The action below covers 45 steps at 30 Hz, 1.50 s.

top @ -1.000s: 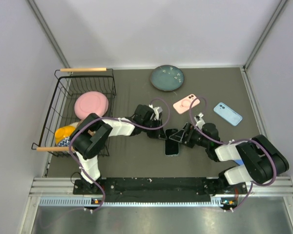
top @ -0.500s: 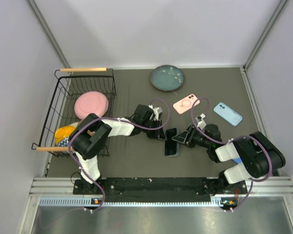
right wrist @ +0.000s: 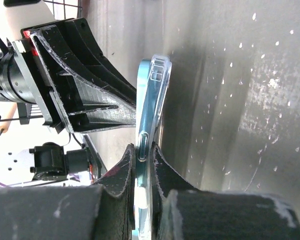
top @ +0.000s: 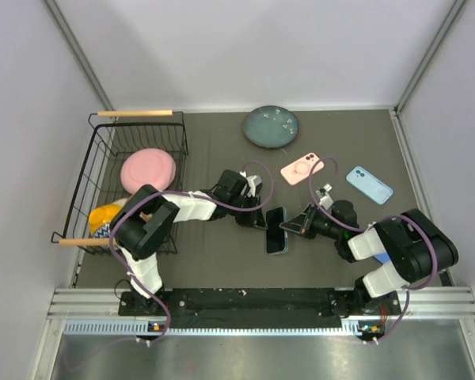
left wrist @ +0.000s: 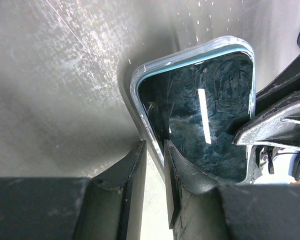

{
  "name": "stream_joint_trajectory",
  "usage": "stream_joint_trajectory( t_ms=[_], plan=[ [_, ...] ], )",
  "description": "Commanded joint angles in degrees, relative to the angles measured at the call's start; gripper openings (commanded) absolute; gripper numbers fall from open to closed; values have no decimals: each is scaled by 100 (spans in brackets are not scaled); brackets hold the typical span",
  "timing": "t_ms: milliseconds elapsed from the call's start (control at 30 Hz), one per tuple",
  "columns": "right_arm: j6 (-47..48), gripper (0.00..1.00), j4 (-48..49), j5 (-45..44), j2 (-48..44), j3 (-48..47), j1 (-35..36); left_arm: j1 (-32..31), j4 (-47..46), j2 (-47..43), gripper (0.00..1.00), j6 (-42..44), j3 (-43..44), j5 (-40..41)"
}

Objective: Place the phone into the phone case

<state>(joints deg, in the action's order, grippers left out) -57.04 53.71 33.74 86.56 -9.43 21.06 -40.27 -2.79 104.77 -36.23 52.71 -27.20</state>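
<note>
**Closer in from the right, phone now held on both sides**

Crept inward over the last second, going by the overhead view: right end effector [top: 294,226], now hard against the phone [top: 276,231] rather than just beside it. Far end of the phone swung slightly with it. Left end effector [left wrist: 155,148] hardly shifted.

Reads as the seating stage, not the pickup. Teal body already ringed by the clear phone case [left wrist: 136,85] along the left edge, but still sticking out of it along the right. Probably only a final press-in left, with the right side not yet snapped home.

Pinching on both sides. Left fingers pressed together on the case rim about midway along one long side. Right fingers clamped across the thickness of phone and case, seen edge-on from that wrist, side button showing.

Located mid-tabletop [top: 222,261], between the two arms. Long axis roughly near-to-far in the overhead view, leaning a touch. Glass face up, toward the left wrist camera. Which end carries the lens: cannot tell. Judging by the shadow under the left edge, perhaps tipped up a little there.
</note>
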Motion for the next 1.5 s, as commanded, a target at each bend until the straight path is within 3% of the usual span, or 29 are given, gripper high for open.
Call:
stream_joint_trajectory(
  t_ms=[0,200,333,533,633,667,700,900,1167,1467],
  plan=[
    [403,0,-403,72,-34,-296,39,-95,402,105,27,186,-208,242],
    [1035,0,-1643,-235,-517,-551,47,-69,481,-79,31,213,-208,373],
    [1238,0,-2145,-298,-1245,-639,47,98,621,-509,44,283,-173,426],
    [1677,0,-3418,-438,-2590,-990,47,239,1096,-2073,48,730,-173,1023],
    [1766,0,-3868,-439,-3276,-1131,47,449,895,-3012,50,810,-269,359],
    [1740,0,-3886,-377,-3573,-1183,39,511,833,-3154,56,828,-279,112],
    [1644,0,-3886,-211,-3707,-1210,39,555,806,-3278,59,854,-279,-343],
    [1073,0,-3422,159,-4761,-1245,39,608,359,-4043,73,863,-515,-1067],
    [238,0,-1981,845,-5018,-1079,30,599,-1150,-4009,77,143,-919,-2314],
    [-589,0,-776,1152,-4781,-771,47,310,-1865,-3604,78,-367,-920,-2457]
  ],
)
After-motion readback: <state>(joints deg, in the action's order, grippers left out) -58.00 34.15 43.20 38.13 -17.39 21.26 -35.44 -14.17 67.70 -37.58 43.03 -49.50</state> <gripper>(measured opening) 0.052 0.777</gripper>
